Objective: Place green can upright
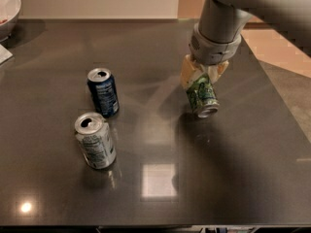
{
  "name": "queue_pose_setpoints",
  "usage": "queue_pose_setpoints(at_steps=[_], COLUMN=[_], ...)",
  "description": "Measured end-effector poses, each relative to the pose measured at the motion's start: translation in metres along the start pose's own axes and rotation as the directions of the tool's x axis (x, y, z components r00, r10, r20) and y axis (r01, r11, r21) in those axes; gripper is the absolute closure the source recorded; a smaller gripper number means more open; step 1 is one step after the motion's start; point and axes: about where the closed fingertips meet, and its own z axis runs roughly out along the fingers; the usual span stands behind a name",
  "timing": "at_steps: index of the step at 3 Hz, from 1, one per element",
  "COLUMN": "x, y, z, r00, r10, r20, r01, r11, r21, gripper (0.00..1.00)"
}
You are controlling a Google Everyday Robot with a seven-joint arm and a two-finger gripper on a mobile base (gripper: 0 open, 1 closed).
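Observation:
The green can (201,95) with pale markings hangs tilted, its silver end pointing down toward the front, at the right of the dark table (160,188). My gripper (203,76) comes down from the grey arm above and is shut on the can's upper part, with cream-coloured fingers (187,71) on either side. The can's lower end is just above the table or barely touching it; I cannot tell which.
A dark blue can (103,91) stands upright left of centre. A silver-white can (95,140) stands upright in front of it. A white bowl (8,6) sits at the far left corner. The table's right edge borders a tan floor.

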Motion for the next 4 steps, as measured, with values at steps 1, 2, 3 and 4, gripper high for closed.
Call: queue_pose_setpoints(at_steps=[1,2,3,4], x=[-0.005,-0.007,-0.008,-0.008], y=[0.003,0.005,0.007,0.006], z=[-0.013,-0.025,-0.032,-0.03], r00=[0.983,0.937,0.881,0.818], r10=[-0.134,-0.244,-0.344,-0.359], r20=[0.125,0.251,0.325,0.449], r01=[0.14,0.27,0.385,0.448], r11=[0.9891,0.9602,0.92,0.8875], r21=[-0.045,-0.073,-0.07,-0.107], gripper=[1.0,1.0,1.0,1.0])
